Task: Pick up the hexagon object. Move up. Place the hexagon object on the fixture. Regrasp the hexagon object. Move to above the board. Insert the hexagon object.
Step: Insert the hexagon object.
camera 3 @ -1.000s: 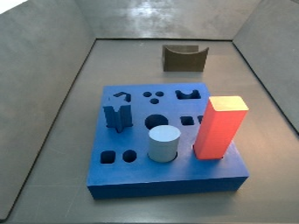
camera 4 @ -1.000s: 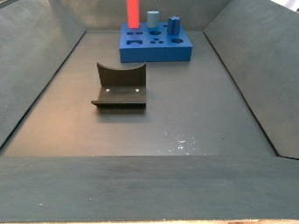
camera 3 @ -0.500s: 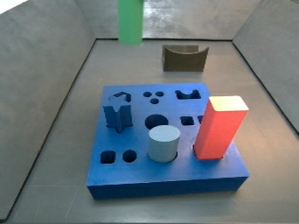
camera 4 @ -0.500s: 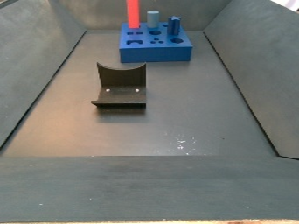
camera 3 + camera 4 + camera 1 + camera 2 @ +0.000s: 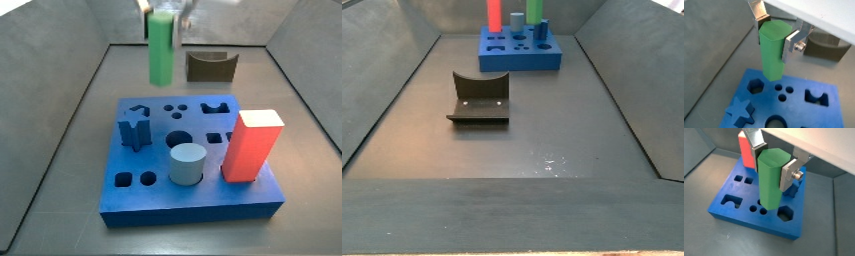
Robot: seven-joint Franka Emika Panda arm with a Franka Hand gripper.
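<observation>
While the gripper (image 5: 776, 34) hangs above the thick blue square board (image 5: 764, 107) with its shaped cut-outs, its flat silver fingers (image 5: 791, 44) are clamped on the upper part of the bright green hexagonal prism bar (image 5: 773, 50), which points straight down in a wrist view, its lower end over the row of holes near a hexagonal hole (image 5: 755, 87). Beyond it lies the small dark brown fixture (image 5: 827, 47) on the grey floor.

From another wrist view, the gripper (image 5: 774, 159) holds the same green bar (image 5: 771, 180) upright between its plates, the bar's lower end above the board (image 5: 741, 208), apart from it, with a tall red block (image 5: 746, 150) standing on the board behind.

Seen from a side view, the gripper (image 5: 163, 12) sits at the far end of the bin, and the green bar (image 5: 160, 50) hangs clear above the board's (image 5: 187, 190) far edge, left of the fixture (image 5: 210, 66). A pale blue cylinder (image 5: 187, 164), a dark blue star peg (image 5: 132, 132) and the red block (image 5: 250, 146) stand on the board.

Viewed from the remaining side camera, the fixture (image 5: 478, 99) lies mid-floor, and the board (image 5: 520, 52) sits far away with the green bar (image 5: 537, 10) above it, right of the red block (image 5: 494, 14); the gripper itself is out of frame there.
</observation>
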